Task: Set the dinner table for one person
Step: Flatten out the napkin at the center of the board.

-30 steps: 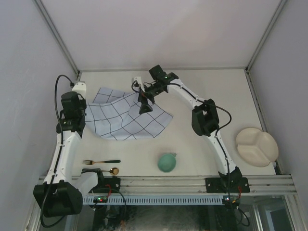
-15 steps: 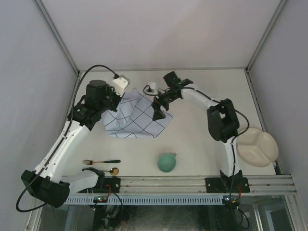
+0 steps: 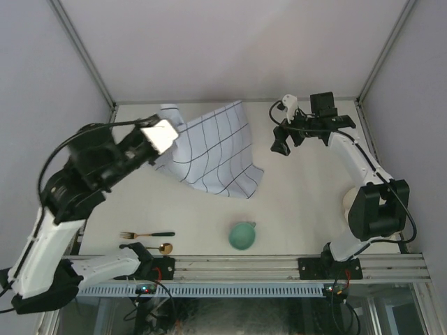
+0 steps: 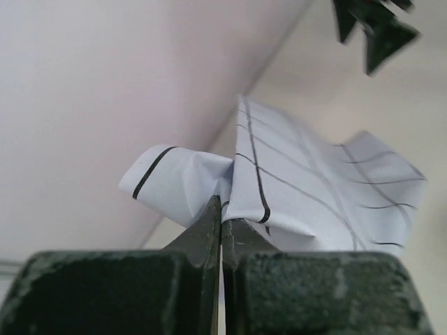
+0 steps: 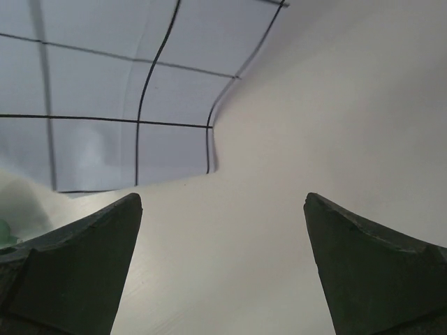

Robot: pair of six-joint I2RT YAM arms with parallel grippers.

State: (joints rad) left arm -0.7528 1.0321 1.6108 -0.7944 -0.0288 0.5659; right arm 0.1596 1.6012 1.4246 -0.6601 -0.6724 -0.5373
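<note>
cloth (image 3: 216,150): hanging from left arm (image 3: 105,164) | green bowl (image 3: 242,236), fork (image 3: 147,234): on dinner table (image 3: 300,188)

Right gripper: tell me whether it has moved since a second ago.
Yes. It swung right: the right gripper was left of the green bowl, now right of it, clear of the cloth.

Grid cloth (image 3: 216,150) hangs rumpled at back; fork (image 3: 147,234), spoon (image 3: 165,247), grn bowl (image 3: 242,235) nr front.

One gridded cloth (image 3: 213,153), one green bowl (image 3: 242,236), one fork (image 3: 147,234), probably one spoon (image 3: 165,248), one part-hidden plate (image 3: 347,200)
</note>
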